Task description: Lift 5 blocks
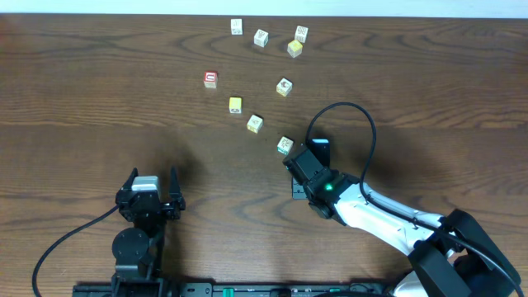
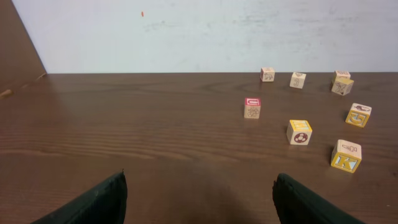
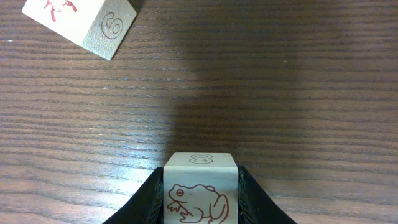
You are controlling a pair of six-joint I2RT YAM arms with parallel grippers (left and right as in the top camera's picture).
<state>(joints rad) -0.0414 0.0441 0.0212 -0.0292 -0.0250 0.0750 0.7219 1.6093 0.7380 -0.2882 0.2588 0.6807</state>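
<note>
Right gripper [image 3: 200, 200] clamped on cream wooden cube with red frog print [image 3: 200, 177] — left gripper [image 2: 199, 205] over dark wooden table [image 2: 124, 137], jaws wide apart.

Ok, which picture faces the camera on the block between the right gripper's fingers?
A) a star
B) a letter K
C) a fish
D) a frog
D: in the right wrist view, the block held in the right gripper shows a red-outlined frog.
</note>
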